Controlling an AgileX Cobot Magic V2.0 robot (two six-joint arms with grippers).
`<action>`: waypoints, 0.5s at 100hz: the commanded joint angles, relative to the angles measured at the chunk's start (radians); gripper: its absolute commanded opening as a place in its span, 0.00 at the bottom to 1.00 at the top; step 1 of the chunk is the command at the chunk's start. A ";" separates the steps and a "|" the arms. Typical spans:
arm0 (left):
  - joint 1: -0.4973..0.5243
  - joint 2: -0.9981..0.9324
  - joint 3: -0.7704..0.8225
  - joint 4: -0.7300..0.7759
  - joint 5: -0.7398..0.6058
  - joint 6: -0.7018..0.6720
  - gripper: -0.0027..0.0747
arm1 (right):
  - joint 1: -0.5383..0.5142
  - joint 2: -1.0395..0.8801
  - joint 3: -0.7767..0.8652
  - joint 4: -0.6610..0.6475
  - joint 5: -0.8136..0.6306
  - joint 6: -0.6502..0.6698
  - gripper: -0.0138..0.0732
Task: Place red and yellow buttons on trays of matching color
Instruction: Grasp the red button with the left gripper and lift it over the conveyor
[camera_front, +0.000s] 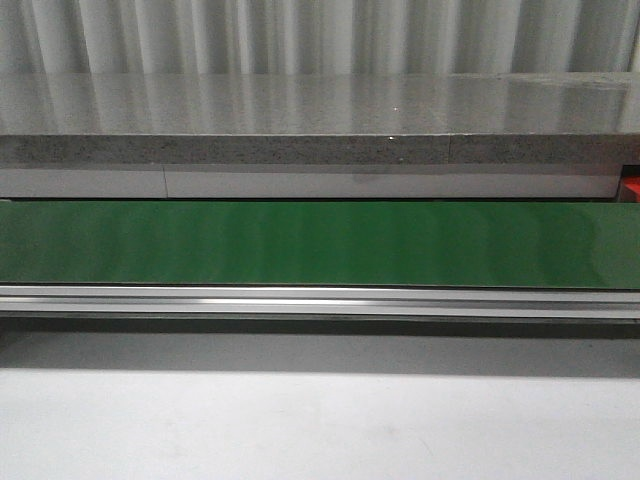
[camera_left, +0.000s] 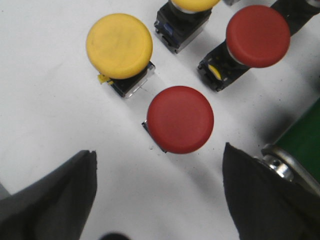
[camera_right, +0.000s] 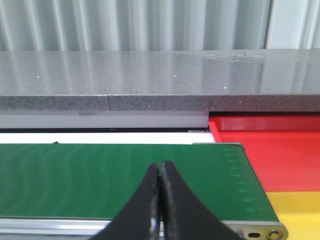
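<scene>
Left end effector (camera_left: 159, 200) hangs spread wide over a red button (camera_left: 180, 119) on the white table (camera_left: 45, 115), yellow button (camera_left: 119, 46) at ten o'clock; right end effector (camera_right: 160, 195) pinched empty, red tray (camera_right: 270, 150) bare, sorting seemingly unstarted.

The front camera sits low and looks level, straight ahead across the green belt (camera_front: 320, 243) toward the grey counter (camera_front: 320, 120) behind it. The right wrist camera peers past its pinched-together right pincer (camera_right: 160, 185) at the same belt and counter, with the red tray (camera_right: 270, 150) and yellow tray (camera_right: 295, 207) off to one side. The left wrist camera looks steeply down, close over the buttons, the nearest red button (camera_left: 180, 119) lying just ahead of the spread left pincer (camera_left: 160, 200).
</scene>
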 joint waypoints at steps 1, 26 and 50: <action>0.002 0.005 -0.027 0.028 -0.074 0.000 0.70 | -0.006 -0.014 -0.020 0.000 -0.081 -0.002 0.08; 0.002 0.082 -0.027 0.045 -0.186 0.000 0.70 | -0.006 -0.014 -0.020 0.000 -0.081 -0.002 0.08; 0.002 0.147 -0.027 0.052 -0.239 0.000 0.69 | -0.006 -0.014 -0.020 0.000 -0.081 -0.002 0.08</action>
